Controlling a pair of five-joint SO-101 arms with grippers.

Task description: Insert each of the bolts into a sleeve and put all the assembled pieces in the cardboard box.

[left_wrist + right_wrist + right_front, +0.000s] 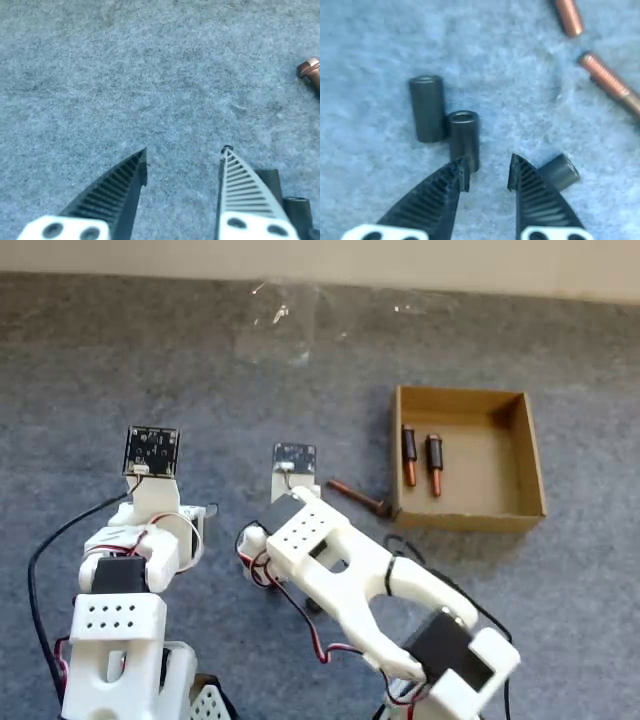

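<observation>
**Fingers [437, 200] of the right arm released over crowded sleeves**

They hang empty at lower centre of the right wrist view; one tip is just beside the middle sleeve [464, 137], which seems to touch its neighbour [426, 107]; a third sleeve [560, 172] lies just beside the other tip; close here and I'd fear pinching two together, or nudging one into a roll across the desk [370, 50]; two bolts [610, 85] lie at upper right; left arm's fingers [115, 192] are released too, over bare desk; high view: cardboard box [465, 520] at right, two assembled pieces [409, 455] inside.
</observation>
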